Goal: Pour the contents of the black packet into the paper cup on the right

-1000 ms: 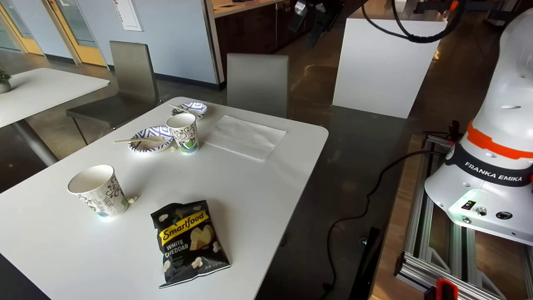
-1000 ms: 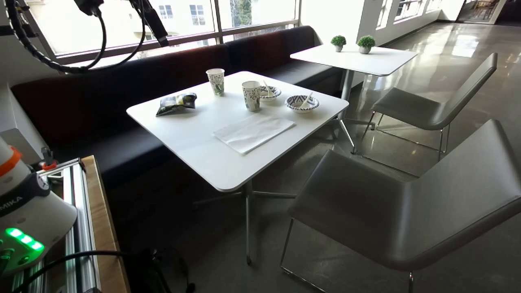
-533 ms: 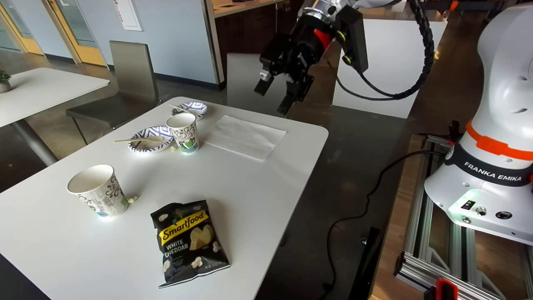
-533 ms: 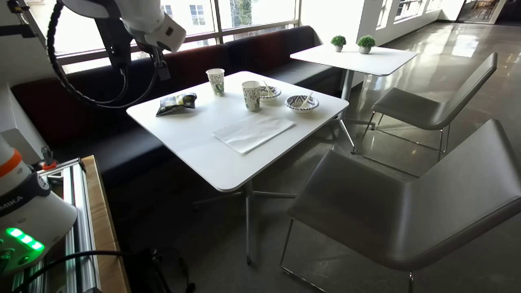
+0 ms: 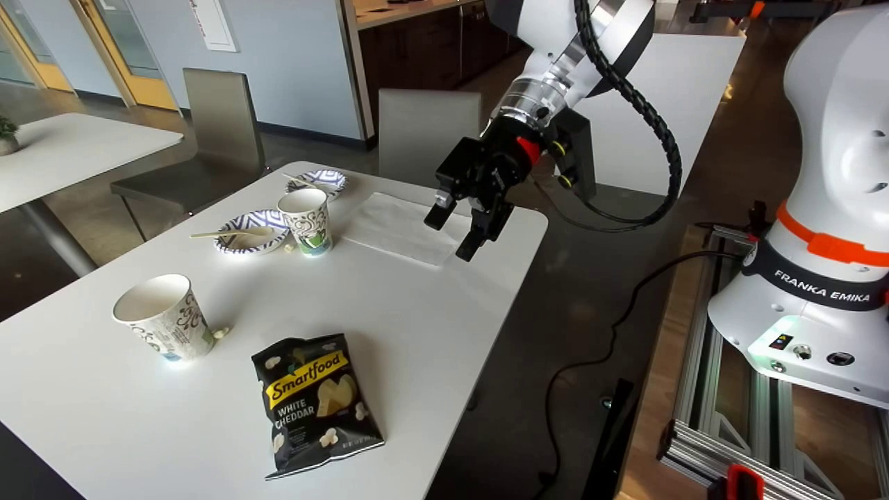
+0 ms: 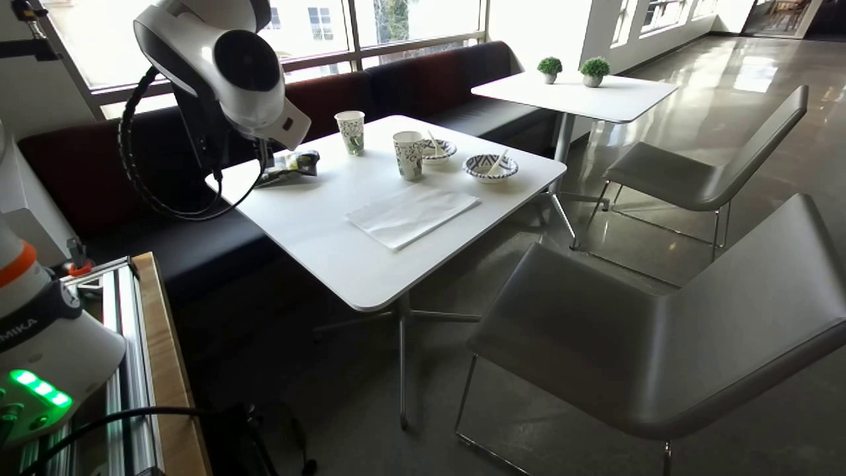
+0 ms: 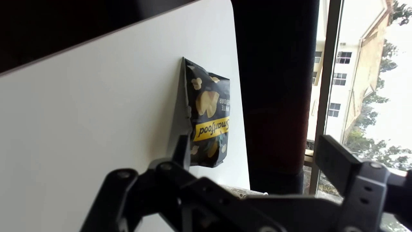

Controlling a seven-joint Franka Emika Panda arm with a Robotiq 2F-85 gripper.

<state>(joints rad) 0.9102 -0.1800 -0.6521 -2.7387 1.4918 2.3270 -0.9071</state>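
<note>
The black packet [image 5: 319, 403] lies flat on the white table, its yellow and white print facing up. It also shows in the wrist view [image 7: 209, 109] and, partly behind the arm, in an exterior view [image 6: 297, 164]. My gripper [image 5: 453, 235] is open and empty, tilted above the table and apart from the packet. In the wrist view, its fingers [image 7: 257, 151] are wide apart. A paper cup [image 5: 305, 223] stands upright by the bowls; it is the right-hand cup in both exterior views [image 6: 408, 157]. Another paper cup [image 5: 167, 321] stands nearer the packet. The packet's contents are hidden.
Whitish bits [image 5: 221, 333] lie beside the cup nearer the packet, and another bit [image 5: 289, 248] lies by the right-hand cup. Patterned bowls [image 5: 253, 232] with utensils stand at the far side. A white paper sheet [image 6: 410, 215] lies on the table [image 6: 310, 228]. Chairs stand around.
The arm has swung in, and my open gripper has come down from the top of the view to lower above the table. The packet, cups and bowls have not moved.
</note>
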